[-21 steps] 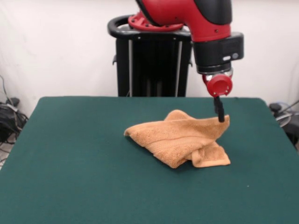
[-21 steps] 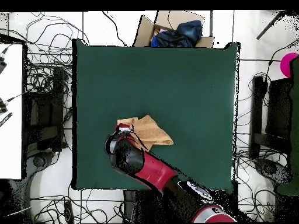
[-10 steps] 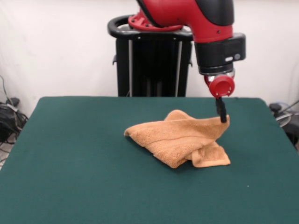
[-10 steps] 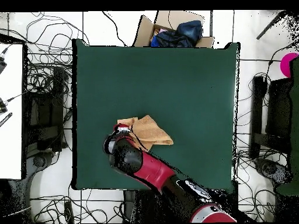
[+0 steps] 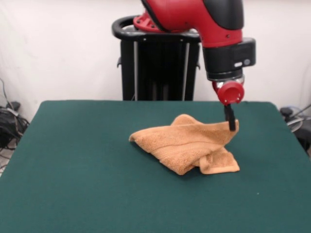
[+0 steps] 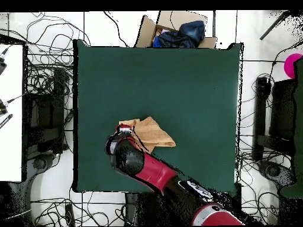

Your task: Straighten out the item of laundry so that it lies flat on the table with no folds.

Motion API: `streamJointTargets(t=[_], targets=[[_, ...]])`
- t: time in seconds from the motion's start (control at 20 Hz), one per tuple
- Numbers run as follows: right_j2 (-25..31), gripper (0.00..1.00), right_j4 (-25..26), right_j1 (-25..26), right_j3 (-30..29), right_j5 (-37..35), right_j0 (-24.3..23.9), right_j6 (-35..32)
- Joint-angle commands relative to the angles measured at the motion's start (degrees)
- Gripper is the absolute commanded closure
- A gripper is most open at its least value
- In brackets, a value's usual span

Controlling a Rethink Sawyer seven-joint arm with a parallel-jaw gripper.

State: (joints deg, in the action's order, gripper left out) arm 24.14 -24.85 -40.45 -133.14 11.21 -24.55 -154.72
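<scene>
**Orange-tan terry towel lying on the table**

The orange-tan terry towel (image 5: 187, 145) lies crumpled in folds on the dark green felt table (image 5: 73, 184). The black pincer (image 5: 232, 124) of the red and black arm is open above one corner; the remaining cloth lies below and beside the pincer.

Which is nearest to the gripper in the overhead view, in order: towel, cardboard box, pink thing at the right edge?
From the gripper, overhead view:
1. Towel: right beside the gripper, on the table.
2. Cardboard box: off the table, beyond its top edge.
3. Pink object: far right edge, off the table.
</scene>
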Motion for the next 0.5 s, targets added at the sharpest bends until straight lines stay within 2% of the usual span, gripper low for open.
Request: streamJointTargets(t=[0.05, 0.5], targets=[[-0.01, 0.0, -0.21, 2.87, 5.12, 2.88, 1.04, -9.79], [-0.25, 0.0, -0.9, 2.78, 5.1, 2.11, 1.29, -9.8]])
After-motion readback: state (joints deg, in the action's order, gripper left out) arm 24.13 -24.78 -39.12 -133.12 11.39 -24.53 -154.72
